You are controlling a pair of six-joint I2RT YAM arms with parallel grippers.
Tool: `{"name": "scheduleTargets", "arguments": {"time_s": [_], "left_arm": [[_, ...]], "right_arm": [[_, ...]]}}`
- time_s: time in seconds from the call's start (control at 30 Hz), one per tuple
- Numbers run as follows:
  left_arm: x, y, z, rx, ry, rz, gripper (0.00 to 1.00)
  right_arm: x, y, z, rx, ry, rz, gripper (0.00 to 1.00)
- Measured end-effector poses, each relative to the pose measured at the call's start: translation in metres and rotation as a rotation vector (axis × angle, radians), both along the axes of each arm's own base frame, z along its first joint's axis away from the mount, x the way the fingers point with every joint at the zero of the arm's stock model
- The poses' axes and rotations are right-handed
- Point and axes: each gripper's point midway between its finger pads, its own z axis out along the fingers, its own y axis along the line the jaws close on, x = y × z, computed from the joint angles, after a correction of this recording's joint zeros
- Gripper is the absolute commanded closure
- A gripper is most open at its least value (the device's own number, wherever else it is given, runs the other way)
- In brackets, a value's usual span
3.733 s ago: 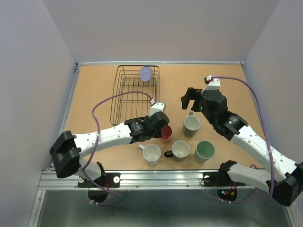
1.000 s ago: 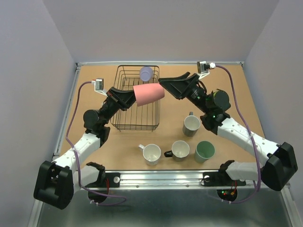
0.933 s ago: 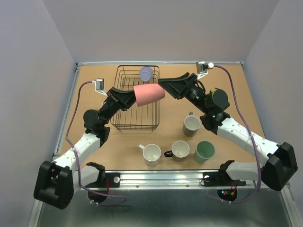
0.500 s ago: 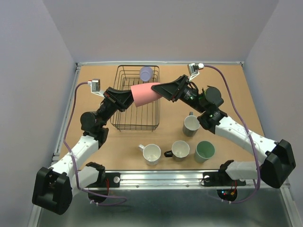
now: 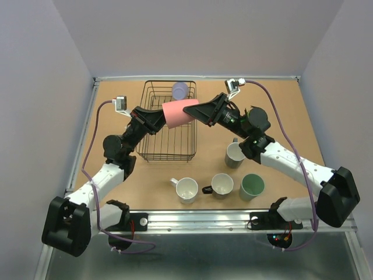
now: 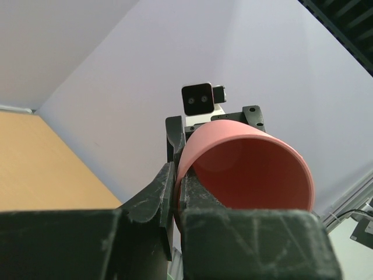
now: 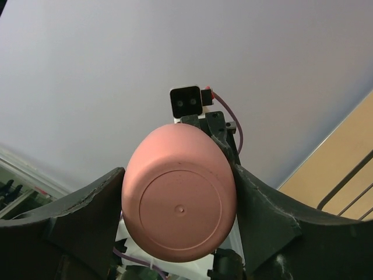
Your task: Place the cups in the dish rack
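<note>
Right claw point(image 5: 197, 109) advanced round sideways pink cup point(image 5: 181, 112), grip unclear; left claw point(image 5: 162, 118) pinches rim.

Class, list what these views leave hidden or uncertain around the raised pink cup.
1. Handle of the pink cup: seen in no view.
2. Hold of the right gripper: right wrist view, fingers flank the cup, contact unclear.
3. Dish rack: top view, far part partly covered by the cup.

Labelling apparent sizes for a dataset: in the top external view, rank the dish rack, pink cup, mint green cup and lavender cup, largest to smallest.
1. dish rack
2. pink cup, raised nearer the camera, so its true rank is unsure
3. mint green cup
4. lavender cup, at the rack's far end
</note>
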Motion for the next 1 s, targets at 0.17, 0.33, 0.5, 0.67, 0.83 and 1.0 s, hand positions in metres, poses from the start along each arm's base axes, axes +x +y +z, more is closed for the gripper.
{"name": "scheduleTargets", "arguments": {"time_s": [0.17,0.33,0.5,0.67,0.83,1.0], "left_arm": [[0.001,-0.002,0.0,0.0,-0.005,-0.009,0.8],[0.017,-0.009,0.014,0.137,-0.049,0.029,0.29],[0.03,-0.003,0.015,0.324,-0.033,0.146,0.18],[0.042,0.013,-0.008,0.501,0.057,0.261,0.17],[0.05,0.055,-0.044,0.696,0.197,0.473,0.16],[0.041,0.117,-0.07,0.865,0.311,0.739,0.11]], "right_arm": [[0.001,0.0,0.001,0.003,-0.001,-0.005,0.99],[0.001,-0.002,0.005,0.01,-0.021,-0.019,1.0],[0.002,-0.006,0.004,-0.023,-0.039,-0.064,1.0],[0.013,-0.008,0.001,-0.087,-0.053,-0.137,1.0],[0.038,-0.001,0.001,-0.185,-0.07,-0.216,1.0],[0.078,0.024,0.021,-0.267,-0.166,-0.276,1.0]]}}
